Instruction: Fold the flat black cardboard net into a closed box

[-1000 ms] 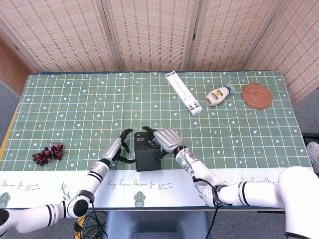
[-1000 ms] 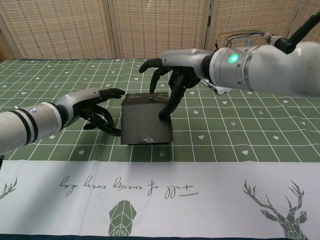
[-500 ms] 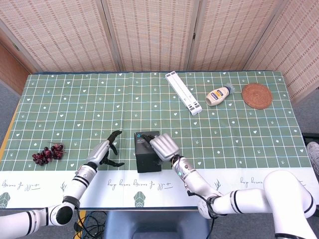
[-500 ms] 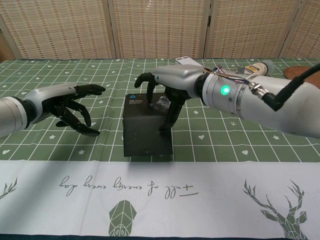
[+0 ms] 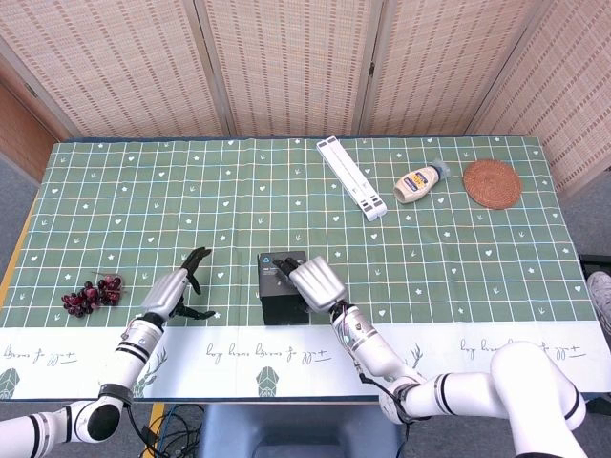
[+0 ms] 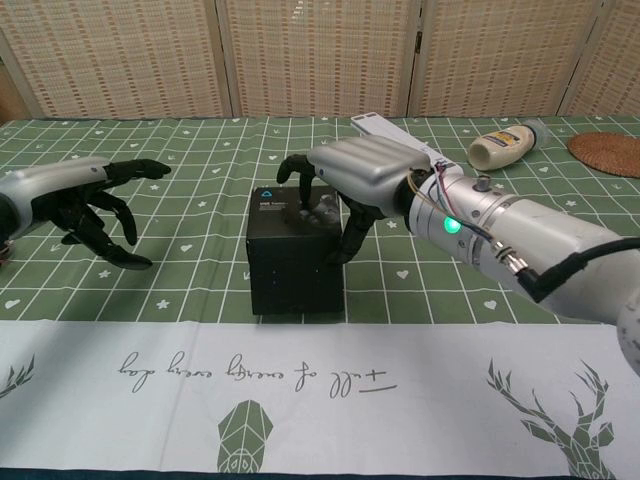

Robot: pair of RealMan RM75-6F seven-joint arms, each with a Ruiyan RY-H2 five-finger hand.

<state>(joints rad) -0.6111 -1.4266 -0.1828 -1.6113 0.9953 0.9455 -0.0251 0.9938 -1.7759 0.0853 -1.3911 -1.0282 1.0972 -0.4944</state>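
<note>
Resting our right hand [image 6: 352, 175] on the closed black box [image 6: 292, 262], we curl its fingers [image 6: 352, 228] over the top and down one side; our left hand [image 6: 88, 200], fingers spread, holds nothing, well apart.

Bare cloth flanks the black box [image 5: 283, 296]; grapes [image 5: 92, 295] sit far left.

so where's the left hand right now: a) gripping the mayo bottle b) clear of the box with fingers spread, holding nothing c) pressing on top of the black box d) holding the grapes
b: the left hand hangs apart from the black box, fingers spread and holding nothing, while the right hand rests on the box.
</note>
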